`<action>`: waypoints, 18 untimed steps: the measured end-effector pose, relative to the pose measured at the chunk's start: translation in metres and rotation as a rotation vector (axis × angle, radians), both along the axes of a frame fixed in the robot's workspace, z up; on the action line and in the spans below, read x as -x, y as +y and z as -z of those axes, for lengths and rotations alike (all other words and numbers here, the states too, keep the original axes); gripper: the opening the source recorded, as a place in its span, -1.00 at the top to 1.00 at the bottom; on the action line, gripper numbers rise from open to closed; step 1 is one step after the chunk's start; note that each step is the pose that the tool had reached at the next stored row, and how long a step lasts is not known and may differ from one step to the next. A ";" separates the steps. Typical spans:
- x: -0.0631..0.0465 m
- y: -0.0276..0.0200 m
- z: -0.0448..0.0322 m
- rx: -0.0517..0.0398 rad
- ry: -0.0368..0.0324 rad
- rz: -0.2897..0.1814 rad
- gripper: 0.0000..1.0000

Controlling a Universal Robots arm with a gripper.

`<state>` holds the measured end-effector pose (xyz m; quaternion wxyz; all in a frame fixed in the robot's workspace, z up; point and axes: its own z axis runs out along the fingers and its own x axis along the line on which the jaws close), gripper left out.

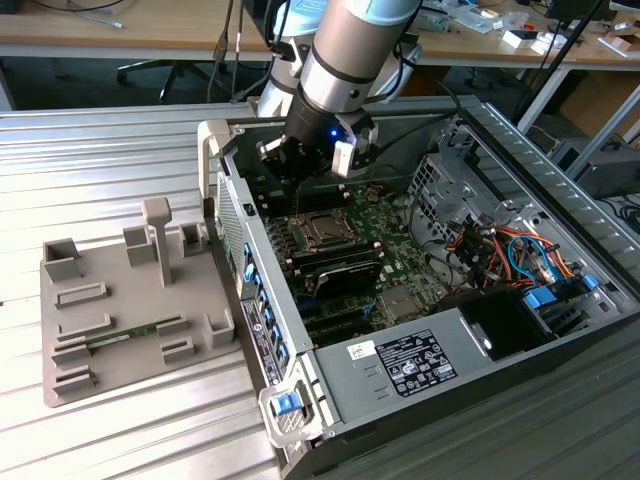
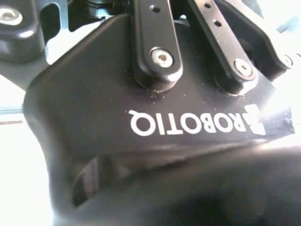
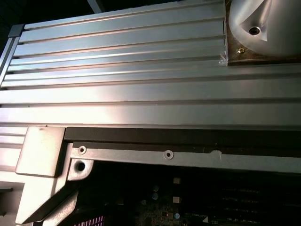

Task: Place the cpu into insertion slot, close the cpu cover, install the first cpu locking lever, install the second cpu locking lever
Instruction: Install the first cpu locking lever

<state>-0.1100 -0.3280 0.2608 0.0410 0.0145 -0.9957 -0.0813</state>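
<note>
Silver metal is catching the light around the insertion slot (image 1: pixel 322 229), which is sitting on the green motherboard (image 1: pixel 385 262) inside the open computer case (image 1: pixel 480 330). In the exterior view the gripper (image 1: pixel 300 172) is hanging over the case's far end, and the slot is lying just past it toward 5 o'clock, close below the black fingers. That short offset, down and toward the case's middle, is the relation the work is turning on. The slot's square shape is giving no long axis to line up with; its sides are running skew to the picture edges, along with the long black memory slots (image 1: pixel 335 265) beside it. Something silvery is sitting in the socket's middle, and I cannot tell whether that is the cpu already seated or the cpu cover lying shut over it. How far the gripper's fingers are parted, and whether they are carrying anything, I cannot tell either.

Off at 9 o'clock from the case, a grey parts holder (image 1: pixel 120 300) is resting on the ribbed aluminium table (image 1: pixel 100 150).

Only the gripper's own black body and linkage bars (image 2: pixel 155 42) are showing up close in the second wrist view. Looking outward, the first wrist view is giving the table's ribs (image 3: pixel 141 61), the case's upper rim with its screws (image 3: pixel 168 154), and a dim strip of circuit board beneath.
</note>
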 end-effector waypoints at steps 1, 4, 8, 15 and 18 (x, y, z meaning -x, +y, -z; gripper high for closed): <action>-0.001 0.0005 0.0004 -0.0001 0.0003 0.000 0.79; -0.005 0.0018 0.0012 0.0001 0.0023 0.000 0.79; -0.011 0.0024 0.0020 0.0000 0.0051 0.000 0.79; -0.015 0.0028 0.0029 -0.0001 0.0062 0.000 0.79; -0.016 0.0030 0.0031 -0.0001 0.0064 0.000 0.79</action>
